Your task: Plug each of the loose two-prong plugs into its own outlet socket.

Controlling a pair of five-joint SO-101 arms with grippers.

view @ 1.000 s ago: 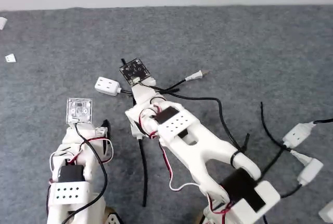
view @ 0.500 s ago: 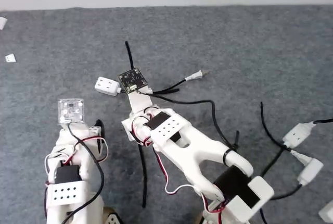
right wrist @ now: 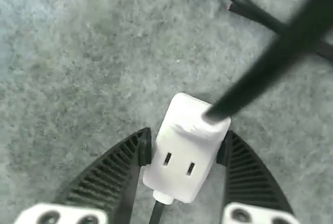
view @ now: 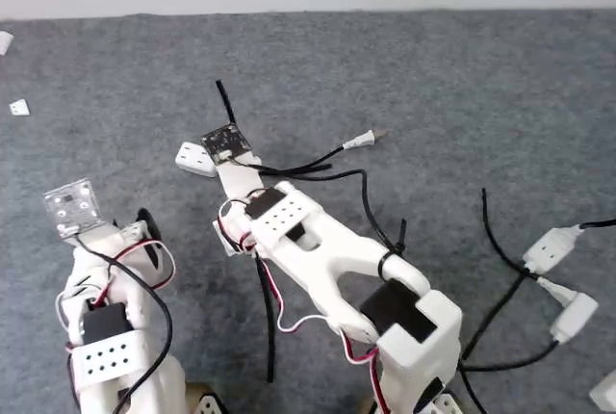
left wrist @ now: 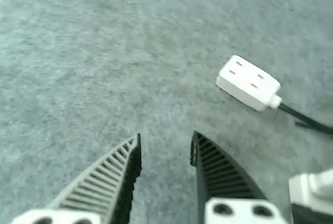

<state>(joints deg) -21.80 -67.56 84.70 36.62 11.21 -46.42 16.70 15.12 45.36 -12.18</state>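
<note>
One socket (right wrist: 184,156) sitting between open fingers of right end effector (right wrist: 185,134). Hanging left end effector (left wrist: 165,137) released, empty. Spotting loose plug (view: 360,141) lying on surface (view: 462,77), nearer right arm, prongs pointing away.

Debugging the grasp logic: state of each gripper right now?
Left gripper: open, holding nothing.
Right gripper: closing on a white socket.

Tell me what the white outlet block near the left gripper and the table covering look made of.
The outlet block: probably moulded plastic, white and smooth, with rounded edges and crisp slots. The table covering: looks like grey felt or short-pile carpet, matte, with a fuzzy, mottled surface.
</note>
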